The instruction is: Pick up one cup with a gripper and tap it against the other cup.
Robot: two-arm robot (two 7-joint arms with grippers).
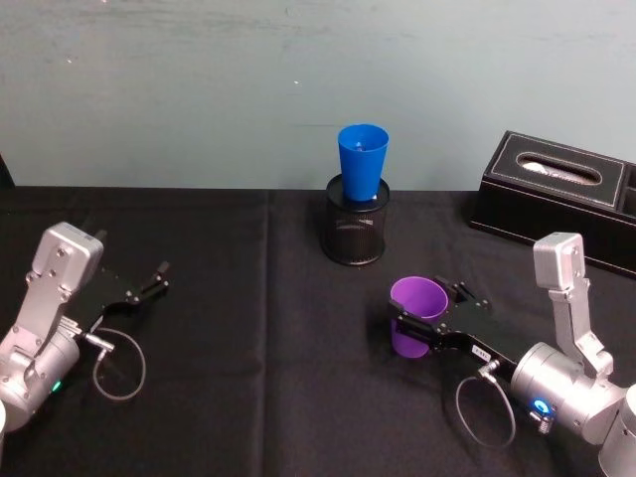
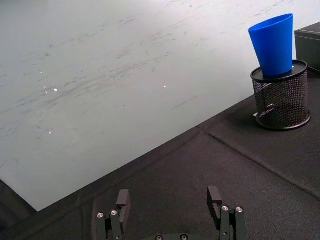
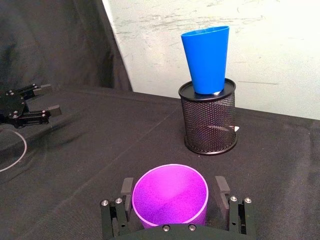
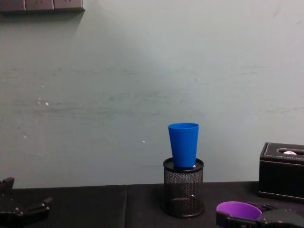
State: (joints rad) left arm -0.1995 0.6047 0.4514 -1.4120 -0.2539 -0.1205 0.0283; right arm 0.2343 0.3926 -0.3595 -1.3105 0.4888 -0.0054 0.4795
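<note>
The purple cup (image 1: 417,316) stands upright on the black cloth at the right, its mouth wide in the right wrist view (image 3: 170,201). My right gripper (image 1: 422,323) is open, with one finger close on each side of the cup (image 3: 173,190). I cannot tell whether the pads touch it. The blue cup (image 1: 363,164) stands upright on top of a black wire-mesh pen holder (image 1: 356,234) at the back centre, well beyond the purple cup. My left gripper (image 1: 159,278) rests open and empty at the far left (image 2: 169,197).
A black tissue box (image 1: 556,199) sits at the back right, near the right arm. The black cloth (image 1: 248,328) ends at a pale wall behind. Grey cable loops lie by each wrist.
</note>
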